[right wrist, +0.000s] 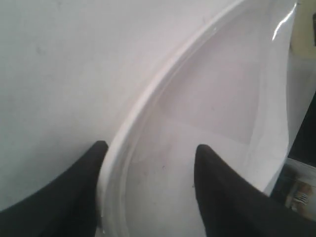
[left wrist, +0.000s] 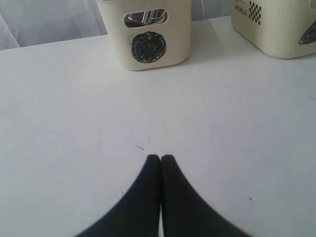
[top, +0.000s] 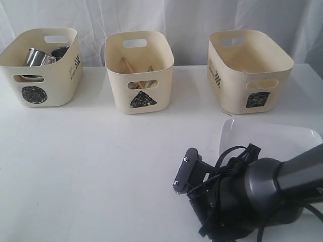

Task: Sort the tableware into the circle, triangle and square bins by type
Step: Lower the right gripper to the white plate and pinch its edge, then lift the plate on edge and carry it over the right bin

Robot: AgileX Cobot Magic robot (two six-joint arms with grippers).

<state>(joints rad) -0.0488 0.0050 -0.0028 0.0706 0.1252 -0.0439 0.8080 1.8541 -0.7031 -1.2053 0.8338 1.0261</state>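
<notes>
Right wrist view: right gripper [right wrist: 150, 148] spread wide at the bottom of the frame, straddling the rim of the large white square plate [right wrist: 207, 113], one finger outside over the table [right wrist: 59, 59], the other inside over the well; not yet clamped. Likely trouble: only a shallow bite on a thin, glossy rim, so slipping or swinging out of the jaws on lifting; possibly also catching at a bin's mouth, given the plate's breadth.

Left wrist view: left gripper [left wrist: 160, 159] at bottom centre, pinched shut on nothing, over the table; circle bin [left wrist: 177, 29] at top centre.

Exterior view: three cream tubs across the top, namely circle bin at upper left, triangle bin [top: 139, 75] in the middle, square bin [top: 250, 70] at upper right. Two steel mugs [top: 36, 57] in the circle bin, two wooden chopsticks [top: 135, 66] in the triangle bin, one plate at lower right beside the right arm [top: 272, 186].
</notes>
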